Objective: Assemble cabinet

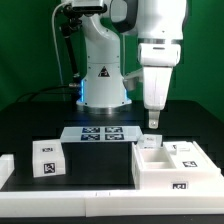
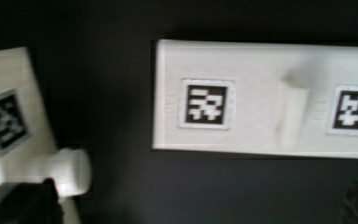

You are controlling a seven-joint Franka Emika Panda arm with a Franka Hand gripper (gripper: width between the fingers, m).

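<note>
The cabinet (image 1: pixel 172 166) is the large white tagged box at the exterior view's right front, with open compartments on top. My gripper (image 1: pixel 152 120) hangs in the air just above its rear left corner and touches nothing. In the wrist view my gripper (image 2: pixel 194 208) is open and empty, with one dark finger at each lower corner. Below it lies a flat white panel with two tags (image 2: pixel 265 100). A white tagged piece (image 2: pixel 2 115) with a rounded white part (image 2: pixel 62 170) shows at the edge.
The marker board (image 1: pixel 100 133) lies in front of the robot base. A small white tagged cube (image 1: pixel 45 160) stands at the front left. Another white piece (image 1: pixel 5 170) sits at the left edge. A long white part (image 1: pixel 110 205) lies along the front.
</note>
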